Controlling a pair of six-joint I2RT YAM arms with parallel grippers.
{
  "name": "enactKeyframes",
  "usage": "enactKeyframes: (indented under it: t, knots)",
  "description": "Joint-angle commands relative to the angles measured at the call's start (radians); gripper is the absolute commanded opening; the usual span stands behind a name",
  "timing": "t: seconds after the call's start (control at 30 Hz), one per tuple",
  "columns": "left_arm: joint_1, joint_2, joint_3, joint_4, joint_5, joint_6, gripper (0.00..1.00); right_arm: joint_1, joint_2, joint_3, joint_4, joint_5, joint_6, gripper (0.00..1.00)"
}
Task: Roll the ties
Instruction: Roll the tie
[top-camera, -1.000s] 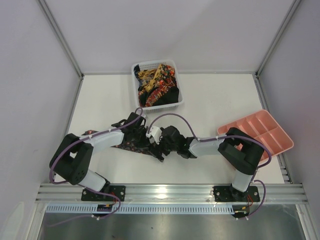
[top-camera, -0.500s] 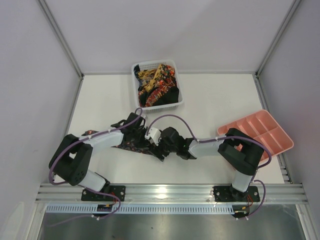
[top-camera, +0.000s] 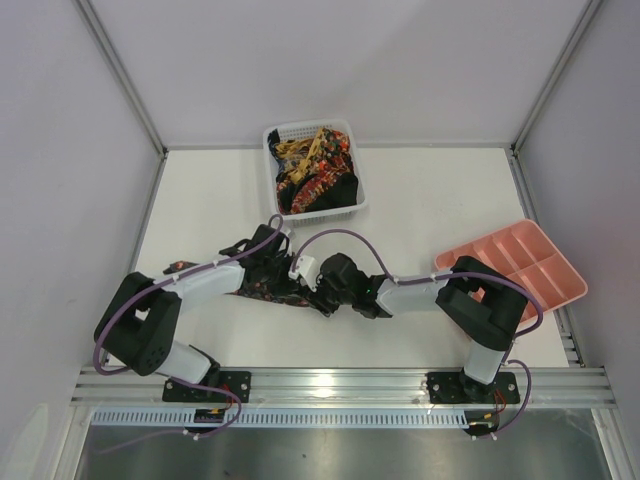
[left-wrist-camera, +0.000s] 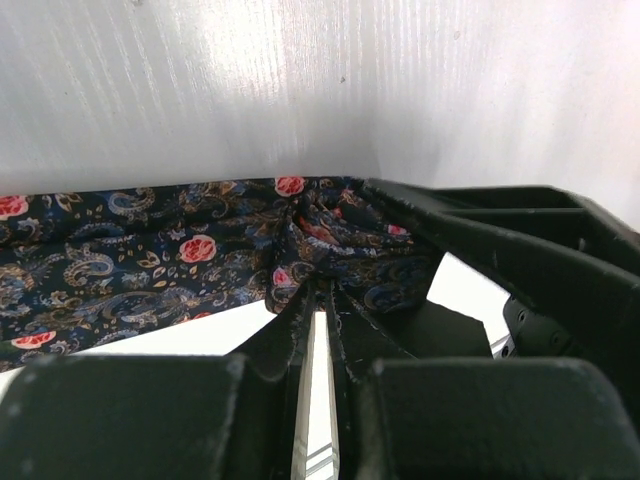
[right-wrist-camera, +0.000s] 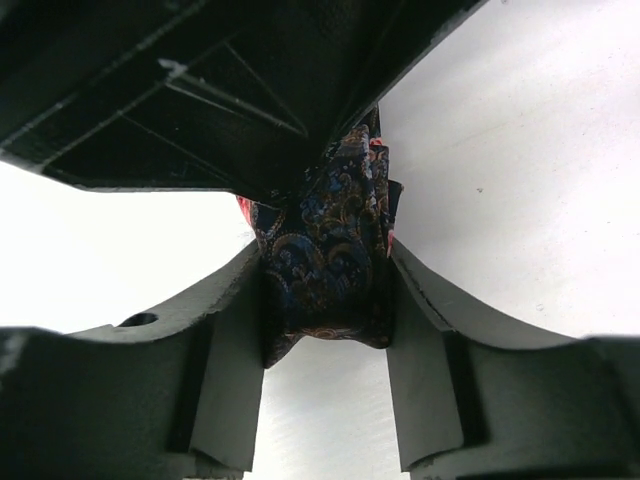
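One tie (top-camera: 262, 291), dark navy paisley with red flowers, lies on the white table between the two arms. In the left wrist view its fabric (left-wrist-camera: 150, 260) bunches up at my left gripper (left-wrist-camera: 322, 290), whose jaws are shut and pinch the gather. My left gripper (top-camera: 284, 268) meets my right gripper (top-camera: 319, 294) over the tie's right end. The right wrist view shows a folded wad of the tie (right-wrist-camera: 322, 250) inside my right gripper (right-wrist-camera: 326, 300), with both fingers pressing its sides. More patterned ties (top-camera: 312, 165) fill the basket.
A white mesh basket (top-camera: 275, 139) stands at the back centre of the table. A pink compartment tray (top-camera: 545, 258) sits at the right edge, beside the right arm's elbow. Grey walls enclose the table on three sides.
My right gripper has stayed beside the left gripper and narrowed its jaws from wide open to about half open around the tie's wad. The left jaws have stayed shut.
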Motion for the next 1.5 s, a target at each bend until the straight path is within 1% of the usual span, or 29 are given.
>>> enactKeyframes:
  t: [0.0,0.13,0.23,0.37,0.47,0.57,0.6,0.67,0.73,0.8,0.93,0.97,1.0,1.03,1.1,1.13,1.17,1.2,1.27,1.3,1.4,1.47]
  knots:
    - [0.011,-0.011,0.005,0.005,0.016,-0.006,0.13,0.002,0.025,0.013,-0.071,0.027,-0.027,0.52]
    - [0.011,-0.004,0.006,0.007,0.016,-0.008,0.13,0.002,0.011,0.011,-0.061,0.036,-0.027,0.76]
    - [0.011,-0.006,0.009,0.005,0.014,-0.008,0.13,0.002,0.022,0.026,-0.064,0.051,-0.033,0.8]
    - [0.012,-0.001,0.014,0.004,0.014,-0.006,0.12,0.004,0.057,0.054,-0.071,0.022,-0.033,0.79]
    - [0.012,-0.001,0.016,0.001,0.013,-0.005,0.13,0.007,0.075,0.071,-0.08,0.013,-0.029,0.77]
    - [0.012,0.003,0.019,0.002,0.011,-0.001,0.12,0.008,0.077,0.074,-0.089,-0.006,-0.025,0.68]
    - [0.014,0.003,0.019,0.004,0.011,-0.003,0.12,0.008,0.076,0.073,-0.089,-0.009,-0.024,0.61]
    - [0.014,0.005,0.02,0.001,0.01,-0.003,0.12,0.008,0.071,0.063,-0.087,-0.015,-0.024,0.56]
    - [0.015,0.003,0.023,-0.001,0.013,-0.001,0.12,0.011,0.066,0.051,-0.086,-0.019,-0.022,0.48]
    - [0.015,0.002,0.026,-0.005,0.011,0.0,0.12,0.01,0.056,0.043,-0.083,-0.016,-0.019,0.43]
    - [0.015,0.0,0.032,-0.008,0.011,0.002,0.12,0.01,0.051,0.042,-0.081,-0.003,-0.019,0.44]
    - [0.015,0.003,0.034,-0.008,0.014,0.003,0.12,0.01,0.052,0.042,-0.08,0.007,-0.021,0.47]
    - [0.015,0.003,0.034,-0.007,0.016,0.003,0.12,0.01,0.053,0.043,-0.078,0.01,-0.021,0.58]
    - [0.015,0.003,0.034,-0.007,0.016,0.002,0.12,0.01,0.053,0.048,-0.078,0.014,-0.019,0.62]
    - [0.015,0.003,0.032,-0.005,0.018,0.002,0.12,0.011,0.052,0.051,-0.078,0.025,-0.019,0.65]
    - [0.015,0.003,0.032,-0.005,0.019,0.002,0.12,0.01,0.056,0.056,-0.081,0.025,-0.021,0.64]
    - [0.015,0.002,0.031,-0.005,0.019,0.002,0.12,0.01,0.06,0.057,-0.083,0.019,-0.022,0.62]
    - [0.015,0.005,0.031,-0.004,0.019,0.0,0.12,0.01,0.062,0.06,-0.086,0.017,-0.021,0.54]
    - [0.015,0.006,0.031,-0.004,0.021,0.002,0.12,0.011,0.069,0.059,-0.086,-0.001,-0.019,0.43]
    - [0.015,0.005,0.032,-0.004,0.021,0.002,0.12,0.01,0.068,0.059,-0.087,-0.009,-0.018,0.33]
    - [0.015,0.003,0.029,-0.005,0.018,0.002,0.12,0.008,0.066,0.051,-0.084,-0.012,-0.012,0.19]
    - [0.017,0.005,0.029,-0.005,0.019,0.0,0.12,0.011,0.059,0.048,-0.083,0.002,-0.01,0.2]
